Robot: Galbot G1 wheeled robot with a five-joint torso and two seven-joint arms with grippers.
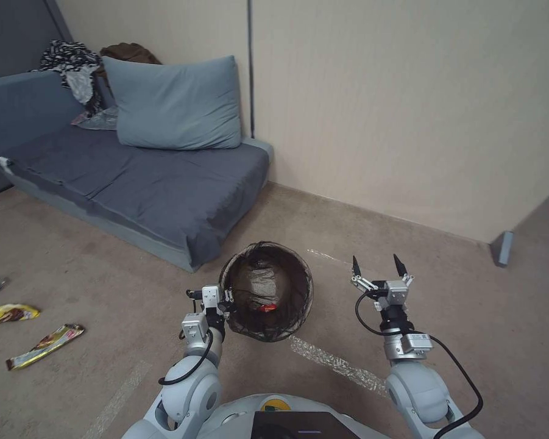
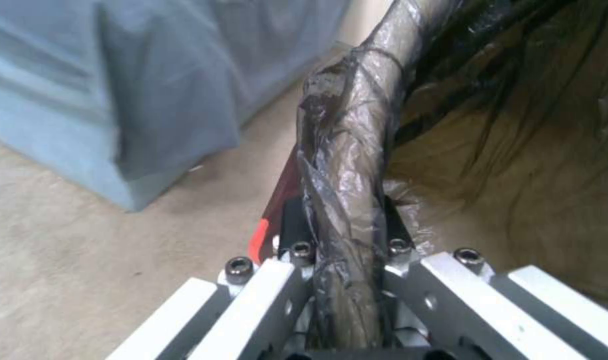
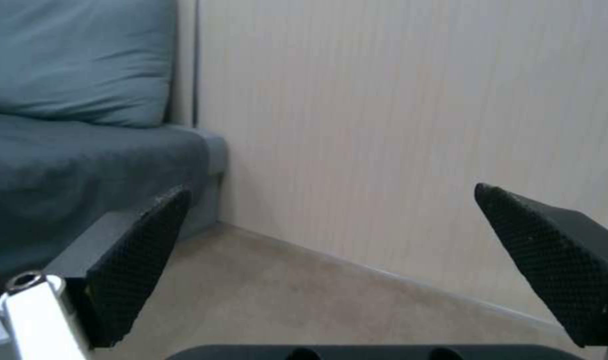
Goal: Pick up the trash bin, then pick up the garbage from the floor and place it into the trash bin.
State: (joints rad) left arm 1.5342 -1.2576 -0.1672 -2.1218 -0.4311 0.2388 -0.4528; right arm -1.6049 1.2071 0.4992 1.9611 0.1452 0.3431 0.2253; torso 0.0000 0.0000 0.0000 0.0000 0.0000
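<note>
Gripping the trash bin (image 1: 267, 291) rim, left end effector (image 1: 226, 300) nears sofa (image 1: 164, 189) edge.

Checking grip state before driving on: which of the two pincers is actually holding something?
The left pincer, shut on the bag-lined rim of the trash bin. The right pincer hangs open and empty beside the bin.

A low grey-blue sofa (image 1: 140, 189) stands on a beige carpeted floor (image 1: 408, 268), its far end butting against a plain cream wall (image 1: 408, 110). A large blue-grey pillow (image 1: 173, 103) leans upright at that end of the sofa, and beside the pillow lies a heap of patterned and brown clothes (image 1: 82, 73). Behind the sofa a dark vertical seam (image 1: 250, 67) divides the wall panels. The light is soft and even.
</note>
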